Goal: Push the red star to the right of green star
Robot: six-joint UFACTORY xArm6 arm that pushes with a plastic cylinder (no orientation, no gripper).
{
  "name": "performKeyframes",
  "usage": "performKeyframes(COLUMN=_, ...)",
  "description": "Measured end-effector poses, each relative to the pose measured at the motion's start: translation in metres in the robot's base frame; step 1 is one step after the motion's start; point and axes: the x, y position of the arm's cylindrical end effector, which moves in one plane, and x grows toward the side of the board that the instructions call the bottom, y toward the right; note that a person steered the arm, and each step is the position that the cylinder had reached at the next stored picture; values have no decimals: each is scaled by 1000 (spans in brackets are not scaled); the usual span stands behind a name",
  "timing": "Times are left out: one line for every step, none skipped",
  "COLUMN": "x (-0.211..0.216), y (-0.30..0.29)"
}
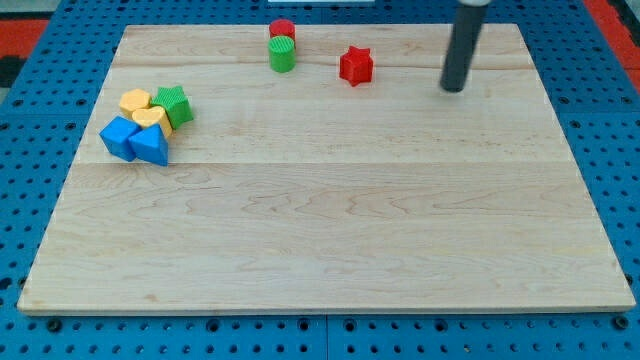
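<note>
Camera view showed the red star (355,66) lying near the top edge of the wooden board (330,220), a little right of the middle, a small chunky block with blunt points, flat on the wood and touching nothing. The green star (174,105) sat well apart from it, near the left edge, pressed into a cluster with two yellow blocks (143,108) and two blue blocks (134,140). The red star was already on the right-hand side of the green one, but far off and closer to the top edge, so by my judgement the job was hardly begun: it had yet to be slid across toward the left edge until it rested just beside the green star. My tip (454,88) stood to the right of the red star, near it but apart; being a plain rod, it had no fingers to spread or pinch. A red cylinder (282,29) and a green cylinder (283,55) stood together at the top edge, left of the red star.
</note>
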Motion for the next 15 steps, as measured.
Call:
performKeyframes(x=-48, y=0)
performKeyframes(x=-54, y=-45)
performKeyframes(x=-37, y=-72)
performKeyframes(x=-20, y=-117)
performKeyframes(x=-23, y=-144)
performKeyframes(x=-55, y=-150)
performKeyframes(x=-23, y=-187)
performKeyframes(x=14, y=-222)
performKeyframes(x=37, y=-251)
performKeyframes(x=42, y=-223)
performKeyframes(x=39, y=-189)
performKeyframes(x=33, y=-169)
performKeyframes(x=42, y=-117)
performKeyframes(x=58, y=-108)
performKeyframes(x=65, y=-131)
